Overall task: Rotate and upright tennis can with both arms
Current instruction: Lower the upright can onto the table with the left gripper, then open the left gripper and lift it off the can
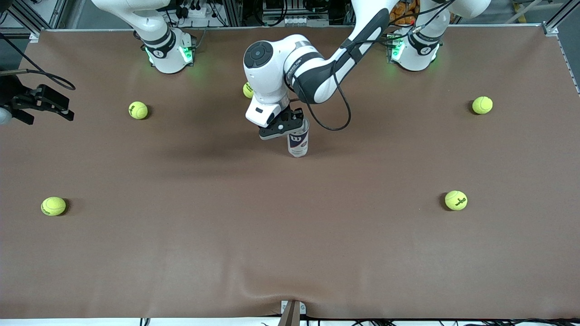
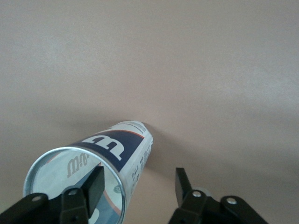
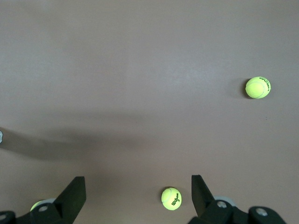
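Tennis can (image 1: 298, 142) stands upright mid-table, at 5 o'clock from the ball (image 1: 248, 90) partly hidden by the left arm. Left gripper (image 1: 284, 127) at its rim, fingers (image 2: 96, 184) apart, one inside the open top; right gripper (image 1: 34, 105) waits, spread wide, off the right arm's end. Uprighting looks done; next move calls for a straight lift clear without tipping the can.

The worktop (image 1: 290, 235) was a plain, even brown. The tennis can (image 1: 298, 142) wore a white and navy label with a white logo, and its rim shone silver in the left wrist view. The tennis balls (image 1: 53, 206) scattered about were yellow-green, some with dark print. Both arms were white with dark grey bands, each claw black: left claw (image 1: 284, 127), right claw (image 1: 43, 104). Green lights glowed at their bases.
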Available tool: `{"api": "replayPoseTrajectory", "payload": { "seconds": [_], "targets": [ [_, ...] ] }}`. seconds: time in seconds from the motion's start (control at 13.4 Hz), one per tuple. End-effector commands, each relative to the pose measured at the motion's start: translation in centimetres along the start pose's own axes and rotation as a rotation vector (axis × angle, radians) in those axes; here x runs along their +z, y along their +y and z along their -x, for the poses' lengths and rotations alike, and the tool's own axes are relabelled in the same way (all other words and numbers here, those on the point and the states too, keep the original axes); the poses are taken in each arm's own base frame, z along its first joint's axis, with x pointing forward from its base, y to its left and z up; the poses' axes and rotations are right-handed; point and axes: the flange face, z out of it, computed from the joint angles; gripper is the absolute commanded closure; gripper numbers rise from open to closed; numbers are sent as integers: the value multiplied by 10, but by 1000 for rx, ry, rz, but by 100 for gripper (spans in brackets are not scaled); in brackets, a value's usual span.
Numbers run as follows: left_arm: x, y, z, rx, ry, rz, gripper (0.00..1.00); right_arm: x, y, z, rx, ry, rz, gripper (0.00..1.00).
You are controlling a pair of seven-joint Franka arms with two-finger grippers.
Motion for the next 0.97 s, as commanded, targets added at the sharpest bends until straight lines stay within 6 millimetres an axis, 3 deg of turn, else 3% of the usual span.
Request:
{"api": "replayPoseTrajectory", "payload": {
  "seconds": [0.0,0.22,0.37,0.6,0.9],
  "targets": [
    [-8,4,-1,-28,35,8,26,-3,4,-1,4,7,1,0],
    [-23,0,-4,-39,33,22,16,-3,5,-1,4,10,1,0],
    [-45,-7,-8,-47,44,39,0,-3,5,-1,2,10,1,0],
    [-65,-18,-10,-49,47,11,0,-3,6,-1,4,10,2,0],
    [-88,-47,-55,-61,47,39,0,-4,6,-1,2,12,2,0]
  ]
}}
